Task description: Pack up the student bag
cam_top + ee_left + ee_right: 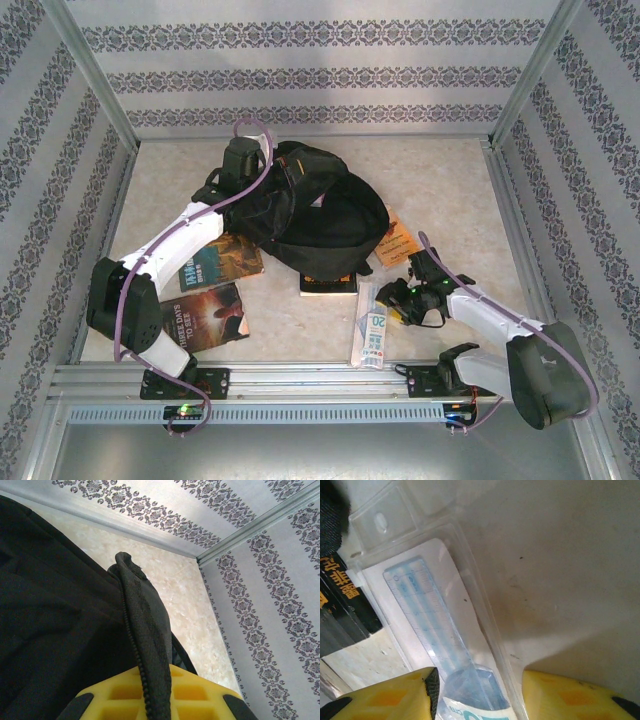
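The student bag (322, 215) is a black backpack lying mid-table with its mouth gaping. My left gripper (241, 163) is at the bag's far left rim. In the left wrist view it (157, 700) is shut on the bag's zipper edge (145, 630), the fabric strip running between the yellow fingers (200, 695). My right gripper (393, 300) hovers low by a clear ruler pack (370, 328). In the right wrist view its jaws (477, 695) stand apart, straddling the pack's (435, 625) near end, with one finger (395, 700) on each side.
Two books (221, 262) (205, 315) lie under the left arm. Another book (328, 283) pokes out from under the bag's front, its black cover (345, 600) beside the ruler pack. An orange booklet (396, 240) lies right of the bag. Patterned walls enclose the table.
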{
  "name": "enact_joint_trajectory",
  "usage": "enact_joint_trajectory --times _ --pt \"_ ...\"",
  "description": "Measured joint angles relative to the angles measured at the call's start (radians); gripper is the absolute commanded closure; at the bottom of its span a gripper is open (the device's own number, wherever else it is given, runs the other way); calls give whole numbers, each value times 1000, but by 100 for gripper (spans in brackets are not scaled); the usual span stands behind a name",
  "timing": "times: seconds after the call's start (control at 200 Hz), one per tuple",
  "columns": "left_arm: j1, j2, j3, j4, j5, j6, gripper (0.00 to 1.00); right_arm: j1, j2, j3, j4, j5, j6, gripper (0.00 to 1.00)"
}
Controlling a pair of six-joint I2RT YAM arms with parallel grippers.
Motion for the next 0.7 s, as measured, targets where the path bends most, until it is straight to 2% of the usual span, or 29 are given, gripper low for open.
enact_joint_trajectory --times 0.185,0.455,0.565,0.699 --pt "0 -1 0 -5 0 0 100 57 64 0 189 -100 33 59" --pt "0 -1 0 -8 0 0 100 59 133 0 327 -157 37 66" --pt "0 -1 0 -8 0 0 100 63 202 2 389 -159 47 74" --pt "0 -1 0 -8 0 0 100 82 270 27 428 -159 59 89"
